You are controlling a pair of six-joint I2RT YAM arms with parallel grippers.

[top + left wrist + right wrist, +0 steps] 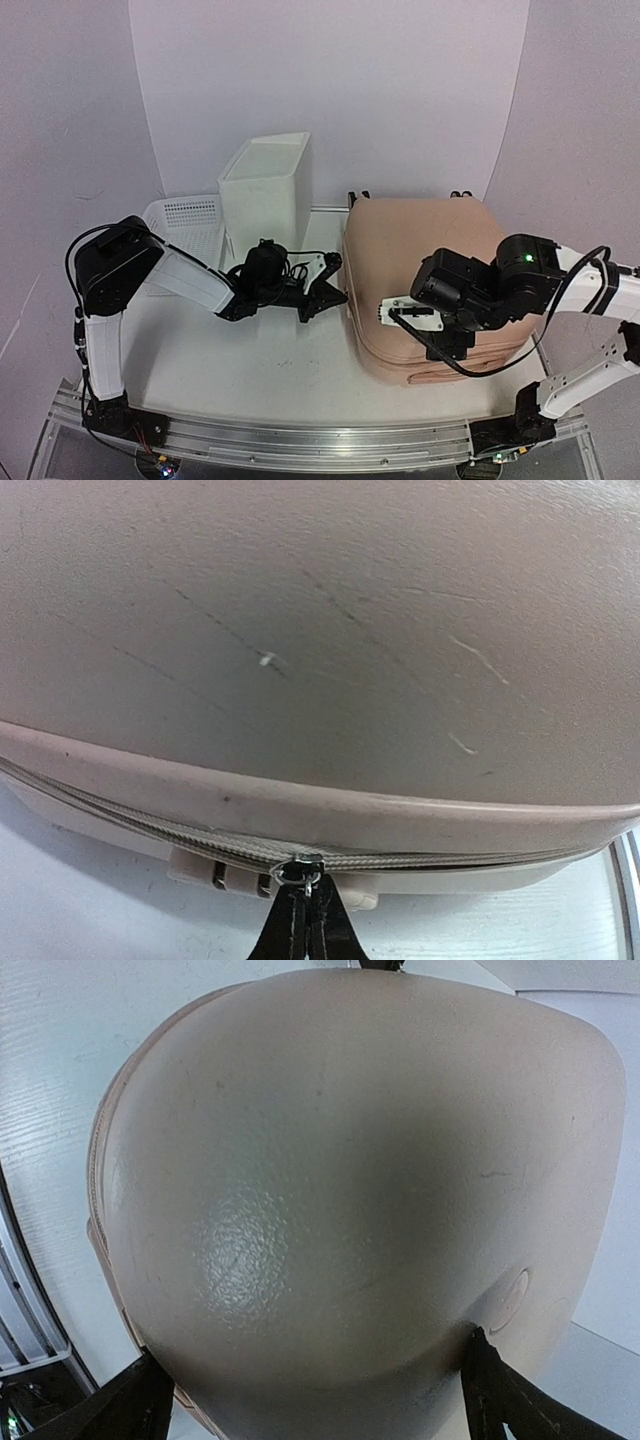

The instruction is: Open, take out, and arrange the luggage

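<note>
The peach-pink luggage lies flat and zipped shut on the right half of the table. My left gripper is at its left side. In the left wrist view the luggage shell fills the frame, and my left gripper is shut on the metal zipper pull on the zipper seam. My right gripper is open over the near part of the lid. In the right wrist view its fingers stand wide apart on either side of the rounded shell.
A white plastic drawer box stands at the back centre, with a white mesh basket to its left. Black caster wheels show at the luggage's far end. A metal rail runs along the table's near edge.
</note>
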